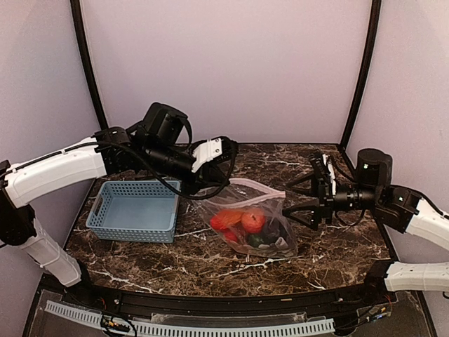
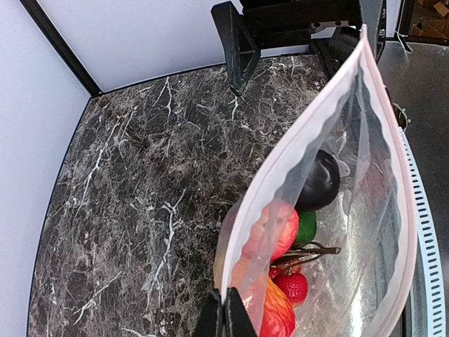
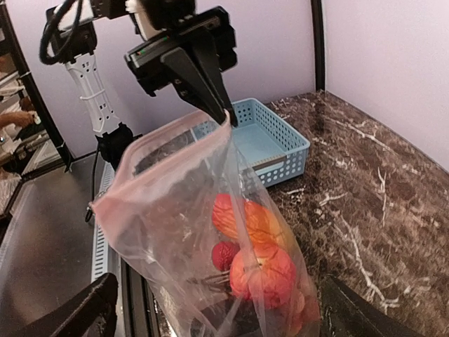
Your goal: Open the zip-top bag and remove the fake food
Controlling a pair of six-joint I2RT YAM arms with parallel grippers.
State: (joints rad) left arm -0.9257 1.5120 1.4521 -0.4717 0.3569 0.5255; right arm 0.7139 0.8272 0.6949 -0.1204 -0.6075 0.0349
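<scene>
The clear zip-top bag [image 1: 270, 210] hangs tilted over the marble table [image 1: 337, 246], its pale pink zip strip [image 2: 309, 119] parted and the mouth open. My left gripper [image 2: 224, 312] is shut on one corner of the strip and holds it up; it also shows in the top view [image 1: 226, 182] and the right wrist view [image 3: 221, 112]. The fake food [image 1: 242, 221] lies inside at the bag's low end: red-orange pieces [image 3: 263, 270], a strawberry [image 2: 291, 286], a green piece [image 2: 305, 226], a dark eggplant [image 2: 319, 179]. My right gripper [image 1: 291, 200] is wide open at the bag's other end, its fingers either side of it [image 3: 217, 323].
A light-blue perforated basket [image 1: 133, 232] stands empty at the left of the table, behind the bag in the right wrist view [image 3: 295, 151]. Black frame posts rise at the back corners. The table's front edge has a black rail.
</scene>
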